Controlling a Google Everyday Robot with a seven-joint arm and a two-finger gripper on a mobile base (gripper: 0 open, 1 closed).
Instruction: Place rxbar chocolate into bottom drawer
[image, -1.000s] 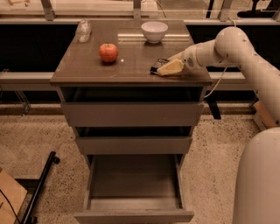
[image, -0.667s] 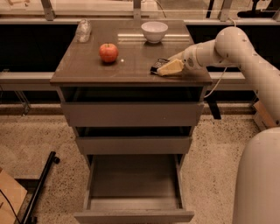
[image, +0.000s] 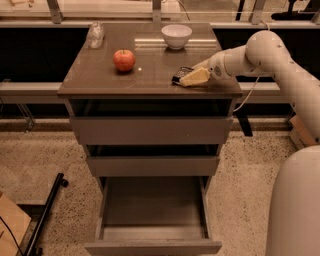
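**Tool at the bar on the right front of the table**

The tool (image: 194, 77) is low over the right front part of the table (image: 100, 80), at the end of the white arm (image: 265, 50) that reaches in from the right side. The rxbar chocolate (image: 179, 76) lies on the table top directly at the tip of the tool, its dark wrapper showing on the left of it. The two touch or nearly touch. Whether the tool has closed on the bar I cannot tell, because they overlap in this view.

A red apple (image: 124, 60) stands to the left of the bar, well apart from it. A white bowl (image: 176, 36) stands near the back edge.

Under the table top, the bottom drawer (image: 152, 247) is pulled far out toward the camera. The two shallower drawers above it stand further in.
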